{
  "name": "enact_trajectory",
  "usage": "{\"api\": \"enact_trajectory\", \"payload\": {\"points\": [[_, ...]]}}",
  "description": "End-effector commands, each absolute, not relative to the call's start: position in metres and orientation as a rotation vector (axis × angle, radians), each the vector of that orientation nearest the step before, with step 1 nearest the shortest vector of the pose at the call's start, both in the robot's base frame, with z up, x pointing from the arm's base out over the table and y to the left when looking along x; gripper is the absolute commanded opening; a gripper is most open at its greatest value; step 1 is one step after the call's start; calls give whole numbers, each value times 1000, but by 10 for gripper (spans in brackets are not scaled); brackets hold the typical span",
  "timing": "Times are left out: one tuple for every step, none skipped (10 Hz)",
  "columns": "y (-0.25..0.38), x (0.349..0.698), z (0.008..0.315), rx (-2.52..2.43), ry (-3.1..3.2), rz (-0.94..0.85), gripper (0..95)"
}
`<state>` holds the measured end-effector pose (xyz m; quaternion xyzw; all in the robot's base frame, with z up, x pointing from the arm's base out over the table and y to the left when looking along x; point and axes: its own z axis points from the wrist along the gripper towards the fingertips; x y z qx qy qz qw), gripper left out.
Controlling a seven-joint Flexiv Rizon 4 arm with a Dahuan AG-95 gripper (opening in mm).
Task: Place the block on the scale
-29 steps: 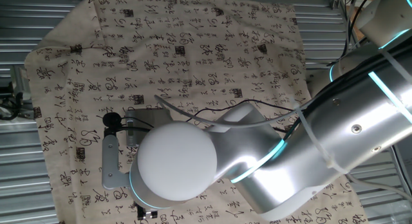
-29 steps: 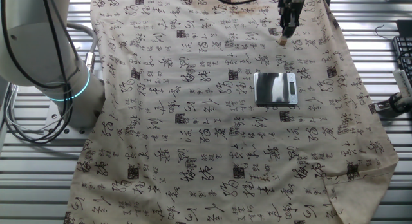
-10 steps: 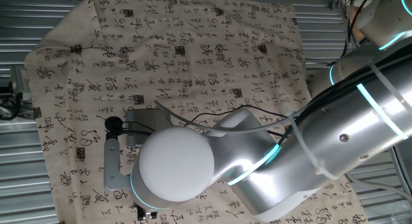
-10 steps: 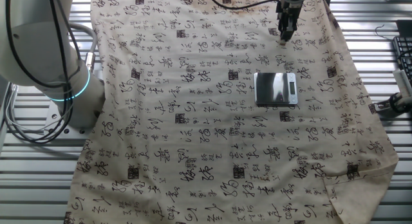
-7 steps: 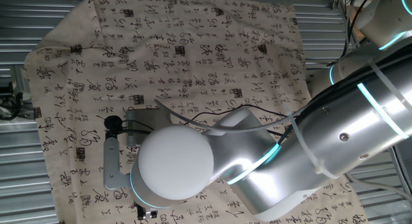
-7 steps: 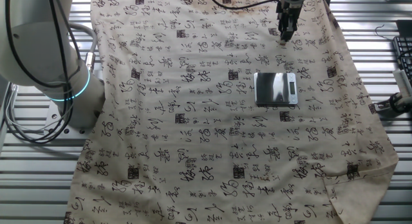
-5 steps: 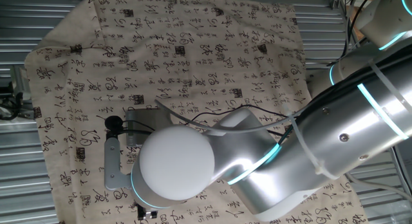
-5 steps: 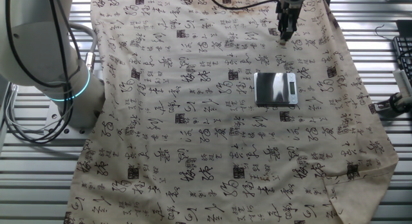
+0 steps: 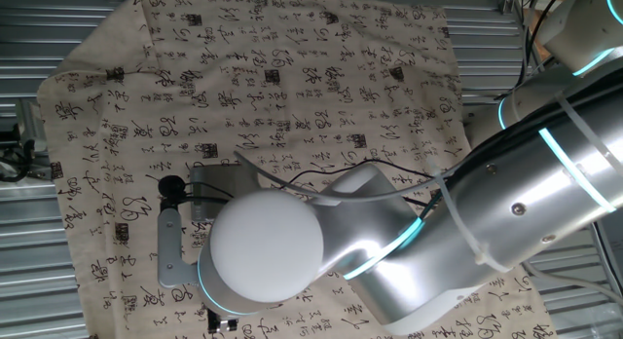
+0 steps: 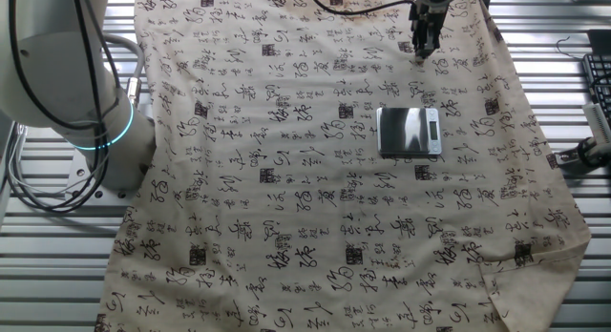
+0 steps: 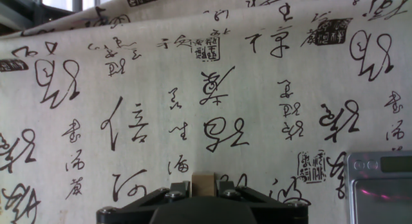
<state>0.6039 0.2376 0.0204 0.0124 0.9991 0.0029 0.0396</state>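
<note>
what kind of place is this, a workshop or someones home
Most likely a robotics lab bench, not a home. A robot arm works over a ribbed metal table covered by a calligraphy-printed cloth, with a small digital scale laid out, and loose cables and a keyboard edge alongside.

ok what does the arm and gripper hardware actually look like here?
The arm has a glossy silver-white shell with rounded joint caps and cyan light rings at the joints. Black cables and a pale strap run along it. The gripper is black with visible screws.

A slatted metal table (image 10: 57,275) is carrying a beige cloth (image 10: 286,179) printed with calligraphy; a grey scale (image 10: 408,132) is sitting on the cloth.
</note>
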Motion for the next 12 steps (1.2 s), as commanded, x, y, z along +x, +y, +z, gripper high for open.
{"api": "enact_trajectory", "payload": {"points": [[238,604,20,43,3062,14,190],[238,604,20,48,3062,15,190],[238,604,20,52,3062,19,190],[238,604,20,54,3061,25,0],[238,604,20,57,3060,32,0],[238,604,20,57,3059,34,0],[238,604,20,59,3060,35,0],[238,604,20,59,3060,35,0],[238,604,20,57,3059,33,0],[238,604,20,56,3060,33,0],[238,604,21,53,3061,33,0],[237,604,24,52,3062,34,0]]}}
